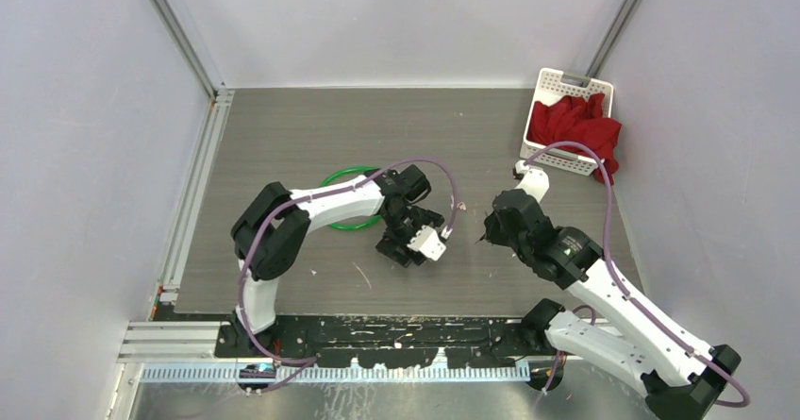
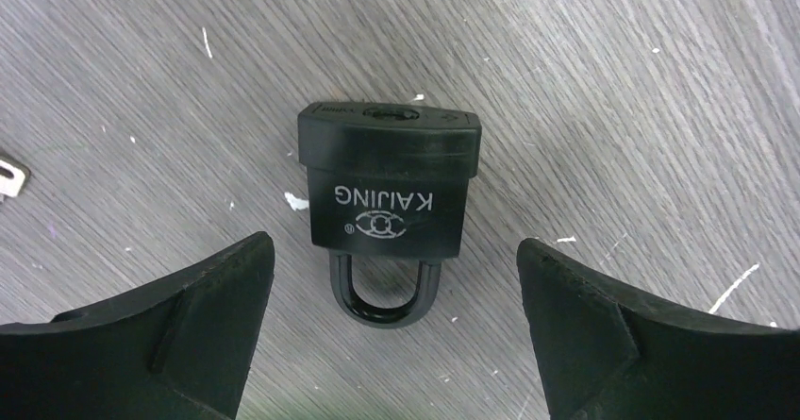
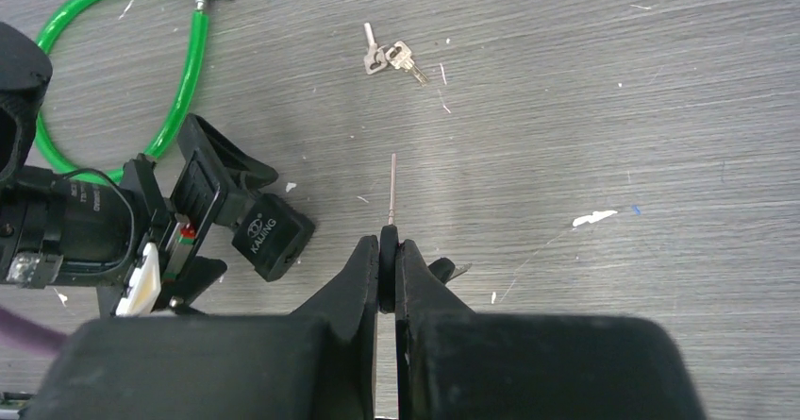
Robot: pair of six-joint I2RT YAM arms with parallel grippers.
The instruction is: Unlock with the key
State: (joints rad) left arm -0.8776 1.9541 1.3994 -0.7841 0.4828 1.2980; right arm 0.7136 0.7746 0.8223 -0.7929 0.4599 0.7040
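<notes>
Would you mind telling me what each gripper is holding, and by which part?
The right gripper pinches a key by its head end, the blade sticking out ahead. The left gripper stands open around the padlock, holding nothing.

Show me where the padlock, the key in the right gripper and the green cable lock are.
padlock (image 2: 387, 193), left wrist view, on its black body.
key (image 3: 392, 186), right wrist view, on its thin protruding blade.
green cable lock (image 3: 182, 75), right wrist view, on the green cable.
</notes>
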